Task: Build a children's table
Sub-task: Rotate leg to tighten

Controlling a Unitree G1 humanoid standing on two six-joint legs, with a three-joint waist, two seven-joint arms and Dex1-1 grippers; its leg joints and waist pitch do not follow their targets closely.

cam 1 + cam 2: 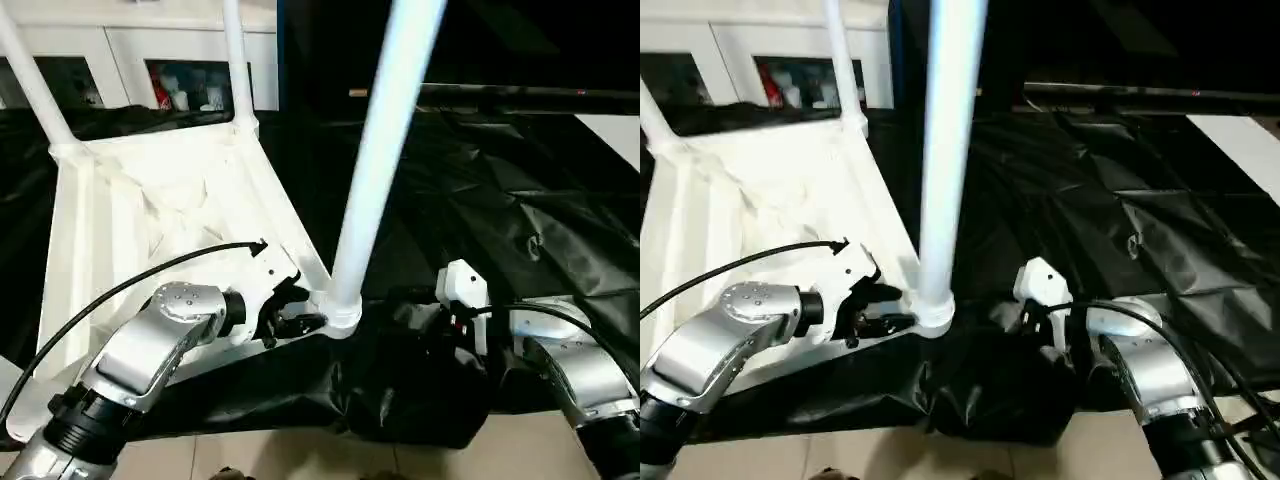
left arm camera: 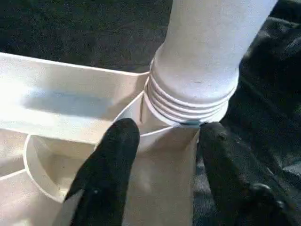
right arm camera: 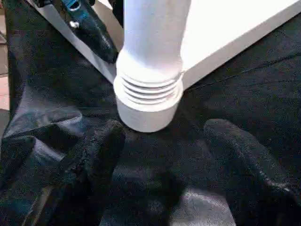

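The children's table lies upside down on black cloth, its ribbed white underside point(image 1: 150, 220) facing up. Three legs stand in its corner sockets: two at the far corners point(image 1: 235, 60) point(image 1: 30, 80) and a thick one at the near corner point(image 1: 375, 160). My left gripper point(image 1: 295, 318) is at that near corner socket point(image 2: 164, 160), one black finger point(image 2: 113, 155) lying against each side of it, just below the leg's threaded collar. On the cloth just right of the same socket point(image 3: 148, 113), my right gripper point(image 3: 164, 129) is open, holding nothing.
Crumpled black cloth point(image 1: 500, 200) covers the work surface and bunches up at the near edge. A white cabinet with glass doors point(image 1: 180, 90) stands behind the table. Tiled floor point(image 1: 300, 455) shows in front, and a white surface point(image 1: 620, 135) at the far right.
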